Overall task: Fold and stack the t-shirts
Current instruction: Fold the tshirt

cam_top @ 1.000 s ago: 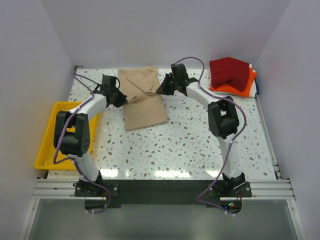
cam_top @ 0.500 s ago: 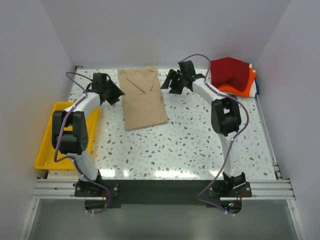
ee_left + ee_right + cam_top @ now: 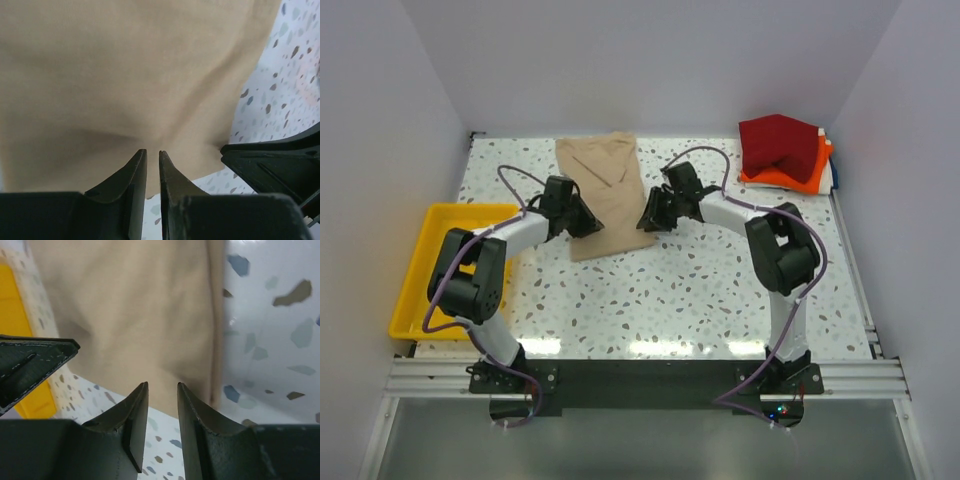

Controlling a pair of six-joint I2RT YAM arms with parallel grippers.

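Noted yellow tray [image 3: 412,290] at near left of speckled table [image 3: 700,290]. Found left gripper [image 3: 590,227] low at left side of tan t-shirt [image 3: 605,190], by its near hem. Saw fingers [image 3: 132,175] a mere slit apart, tips just above cloth; none is pinched. Found right gripper [image 3: 643,224] at opposite side of same hem, narrowly parted, nothing seen between fingers [image 3: 135,407]. Logged tan shirt folded to a long strip, flat, mid-table toward back. Logged dark red t-shirt [image 3: 778,143] lying on orange t-shirt [image 3: 812,172], far right corner.
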